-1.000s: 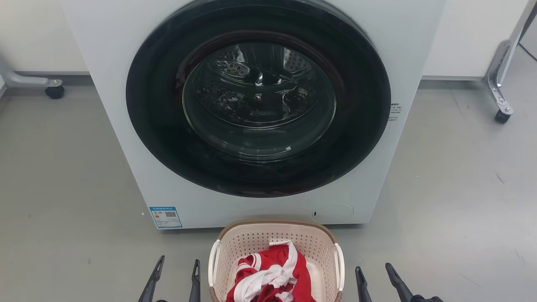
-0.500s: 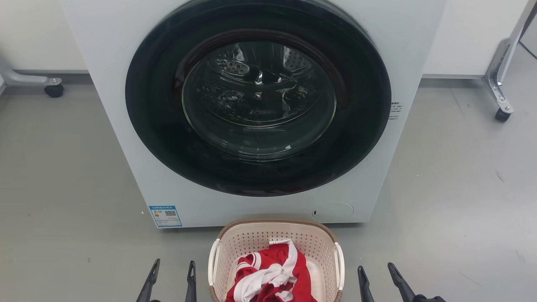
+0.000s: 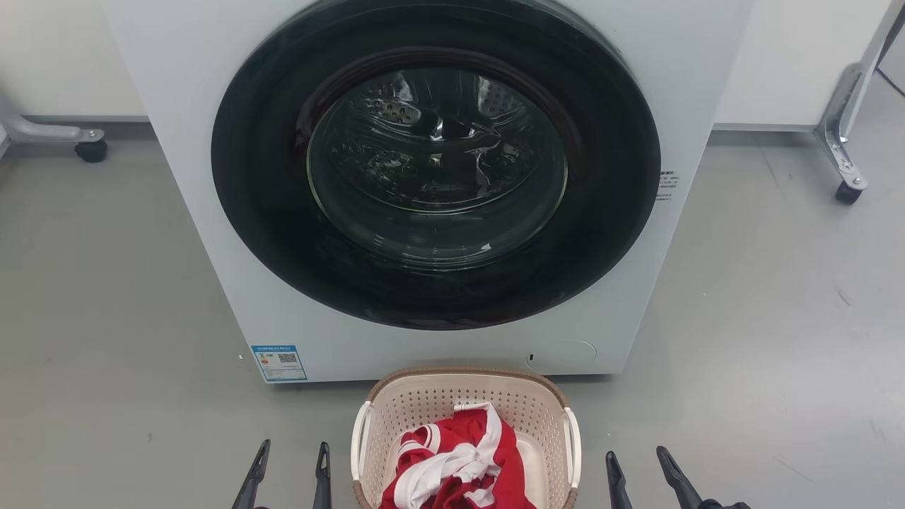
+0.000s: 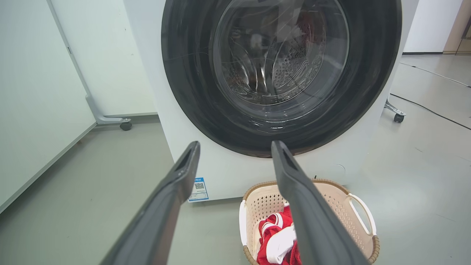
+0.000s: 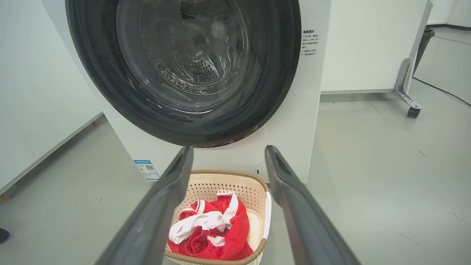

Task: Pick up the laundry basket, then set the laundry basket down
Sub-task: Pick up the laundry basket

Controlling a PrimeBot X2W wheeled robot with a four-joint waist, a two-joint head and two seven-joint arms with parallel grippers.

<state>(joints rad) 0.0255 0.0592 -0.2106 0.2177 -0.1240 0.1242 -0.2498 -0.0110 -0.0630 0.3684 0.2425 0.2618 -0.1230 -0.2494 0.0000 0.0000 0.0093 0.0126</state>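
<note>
1. The left claw (image 3: pixel 293 456) has its two dark fingers spread wide. The laundry basket (image 3: pixel 438 404) stands just to its right, apart from it.
2. The right claw (image 3: pixel 636 463) is spread just as wide. The basket is just to its left, again with a gap of floor (image 3: pixel 106 318) between.
3. So the basket sits on the grey floor between the two claws. Its far rim is ahead of both sets of fingertips, at the foot of the washing machine (image 3: pixel 184 141). Whether it touches the machine cannot be told.
4. The head view looks down at a slant into the basket. A red-and-white garment (image 3: pixel 459 466) is heaped inside, and of the two white handles (image 3: pixel 359 442) one faces each claw.
5. The left wrist view looks along the left claw's fingers, with the basket ahead and to the right. The right-hand finger (image 4: pixel 305 206) crosses in front of the basket's wall. Here the farther handle arches clear of the wall. A black cable (image 4: pixel 430 110) runs over the floor far to the right.
6. The right wrist view has the basket ahead and to the left, low between the fingers. The left-hand finger (image 5: pixel 162 206) covers its left side. This view brings in a printed sticker (image 5: pixel 310 42) on the machine's front, right of the dark round door (image 5: pixel 184 66).
7. A blue label (image 3: pixel 278 363) sits low on the machine, ahead of the left claw.
8. Well beyond each claw's outer side stands a metal leg on a castor (image 3: pixel 846 192).
</note>
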